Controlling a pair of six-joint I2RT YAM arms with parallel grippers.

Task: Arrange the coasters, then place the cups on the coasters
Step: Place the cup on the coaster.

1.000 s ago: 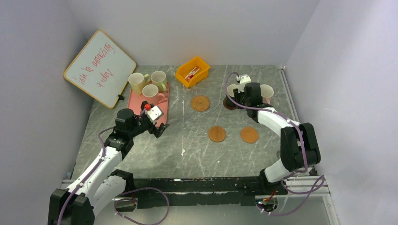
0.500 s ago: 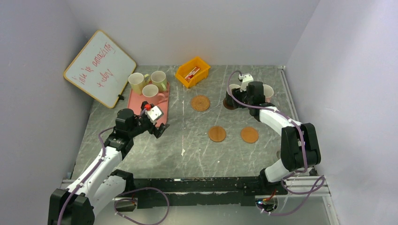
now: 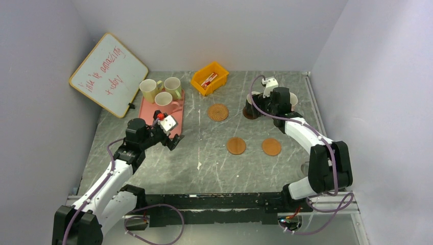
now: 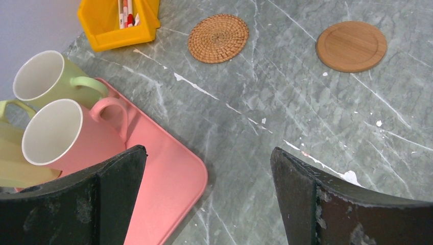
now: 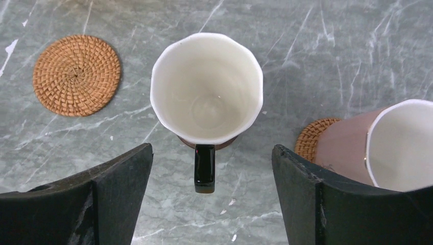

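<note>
Flanking the handle of the black cup (image 5: pixel 207 89), the right fingers (image 5: pixel 102 199) stand wide apart and touch neither side of it. The cup sits upright on a dark brown coaster (image 5: pixel 227 143) at the far right of the tabletop (image 3: pixel 214 168). (Photographer)

What stands next to it? (Desk)

A pink cup (image 5: pixel 393 145), just beside it on the right of the wrist view. It stands on what looks like a woven coaster (image 5: pixel 310 138), of which only an edge shows. A second woven coaster (image 5: pixel 76 75) lies bare on the other side, apart from the black cup. (Photographer)

And nearer the arms? (Desk)

The left orange-brown coaster (image 3: pixel 236 145) and the right orange-brown coaster (image 3: pixel 271 147) lie side by side, with nothing on either. (Photographer)

The other arm? (Desk)

The left fingers (image 4: pixel 92 204) are spread wide and hold nothing, above the near corner of the pink tray (image 4: pixel 168 189). On the tray stand a second pink cup (image 4: pixel 56 138), a green cup (image 4: pixel 46 79) and another green cup (image 4: pixel 10 158), which the left wrist frame cuts off. All three are upright, close together and off the coasters. A yellow bin (image 4: pixel 117 25) sits beyond the tray, and a whiteboard (image 3: pixel 109 74) leans against the left wall. (Photographer)
</note>
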